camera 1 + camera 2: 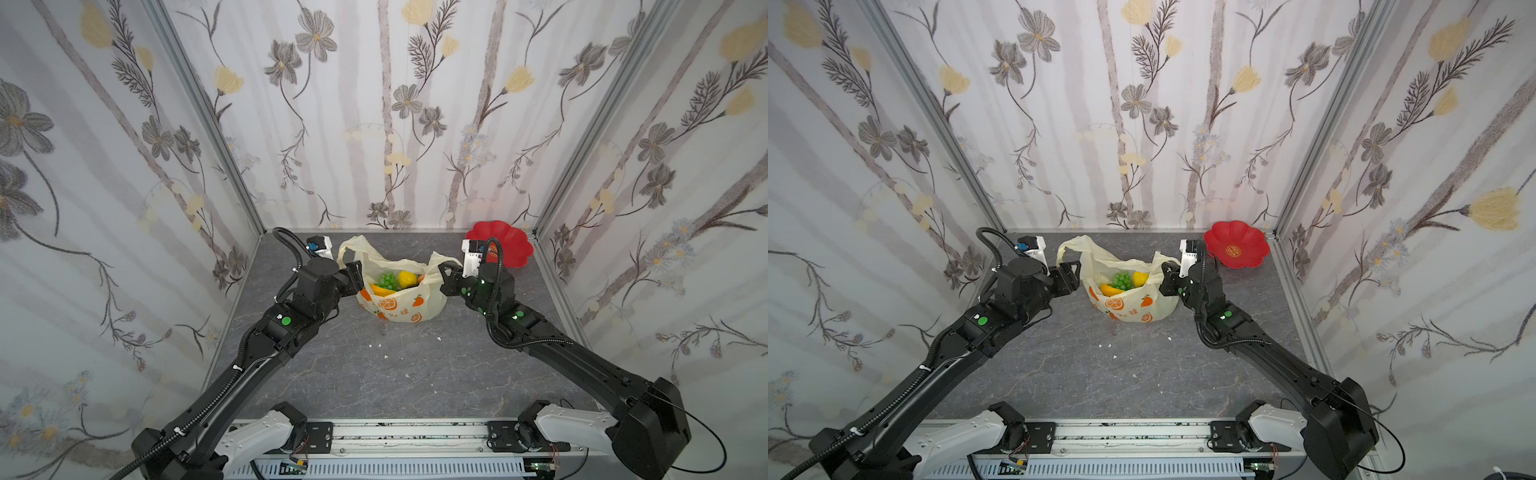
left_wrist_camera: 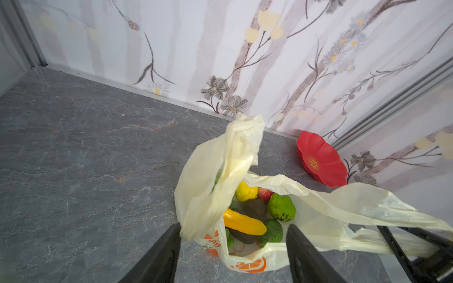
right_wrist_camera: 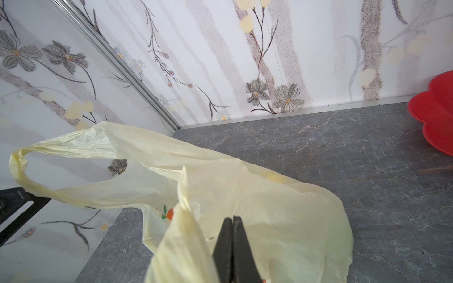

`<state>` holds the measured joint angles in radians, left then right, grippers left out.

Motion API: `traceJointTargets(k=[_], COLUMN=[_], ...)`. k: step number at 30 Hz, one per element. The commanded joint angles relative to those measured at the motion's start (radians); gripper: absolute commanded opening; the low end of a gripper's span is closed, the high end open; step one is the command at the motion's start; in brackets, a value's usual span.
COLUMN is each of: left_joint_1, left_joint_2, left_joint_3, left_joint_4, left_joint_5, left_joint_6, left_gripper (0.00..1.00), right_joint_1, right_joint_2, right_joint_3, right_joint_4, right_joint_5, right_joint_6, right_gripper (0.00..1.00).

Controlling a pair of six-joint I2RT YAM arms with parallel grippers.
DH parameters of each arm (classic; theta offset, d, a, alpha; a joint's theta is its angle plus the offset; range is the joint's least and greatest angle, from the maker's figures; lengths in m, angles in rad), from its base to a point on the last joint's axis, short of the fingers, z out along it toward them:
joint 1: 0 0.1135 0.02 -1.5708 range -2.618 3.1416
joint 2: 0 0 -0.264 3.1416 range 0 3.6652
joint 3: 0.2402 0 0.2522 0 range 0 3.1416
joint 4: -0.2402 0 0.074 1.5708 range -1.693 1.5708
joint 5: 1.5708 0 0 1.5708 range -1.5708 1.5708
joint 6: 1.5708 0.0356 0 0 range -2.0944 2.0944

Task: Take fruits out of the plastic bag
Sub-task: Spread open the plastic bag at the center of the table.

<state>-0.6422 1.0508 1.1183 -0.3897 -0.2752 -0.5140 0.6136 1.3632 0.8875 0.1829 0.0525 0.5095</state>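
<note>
One bumpy green citrus point(image 2: 281, 207) shows only in left wrist view.

In a top view the right arm's wrist camera point(image 1: 473, 253) covers part of the red plate point(image 1: 513, 249), and the right wrist view cuts that plate off at the picture's edge. There the plastic bag point(image 3: 269, 196) hides its contents. In the left wrist view a bag handle point(image 2: 220, 176) covers some of the fruits point(image 2: 245, 223). White specks point(image 1: 378, 344) on the bench point(image 1: 415, 374) are too small to identify.
</note>
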Motion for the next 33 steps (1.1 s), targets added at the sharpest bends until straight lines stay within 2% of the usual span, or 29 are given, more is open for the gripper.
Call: traceJointTargets(k=[1,7,11,14,17,20,33], left_joint_1=[-0.082,-0.185,-0.196,-0.193,-0.177,-0.138,-0.006], left_joint_2=[0.033,0.073,0.086,0.179,0.318,0.425,0.636], left_joint_3=[0.068,0.152,0.164,0.169,0.213,0.235,0.281], left_joint_4=[-0.109,-0.149,-0.154,-0.150,-0.147,-0.147,-0.145], left_joint_5=[-0.112,-0.154,-0.174,-0.124,-0.097,-0.119,-0.355], left_joint_6=[0.008,-0.007,0.005,0.007,0.017,0.027,0.035], left_gripper=[0.69,0.68,0.70,0.73,0.74,0.76,0.90], right_joint_1=[0.005,0.010,0.009,0.011,0.017,0.022,0.026], right_joint_2=[-0.003,-0.001,-0.001,-0.002,-0.009,-0.019,-0.038], right_joint_3=[0.016,0.025,0.025,0.027,0.023,0.015,-0.033], right_joint_4=[0.003,-0.008,-0.010,-0.008,-0.006,-0.008,0.004], right_joint_5=[0.021,0.034,0.041,0.039,0.046,0.052,0.055], right_joint_6=[-0.021,-0.034,-0.040,-0.043,-0.045,-0.047,-0.051], right_gripper=[0.00,0.00,0.00,0.00,0.00,0.00,0.00])
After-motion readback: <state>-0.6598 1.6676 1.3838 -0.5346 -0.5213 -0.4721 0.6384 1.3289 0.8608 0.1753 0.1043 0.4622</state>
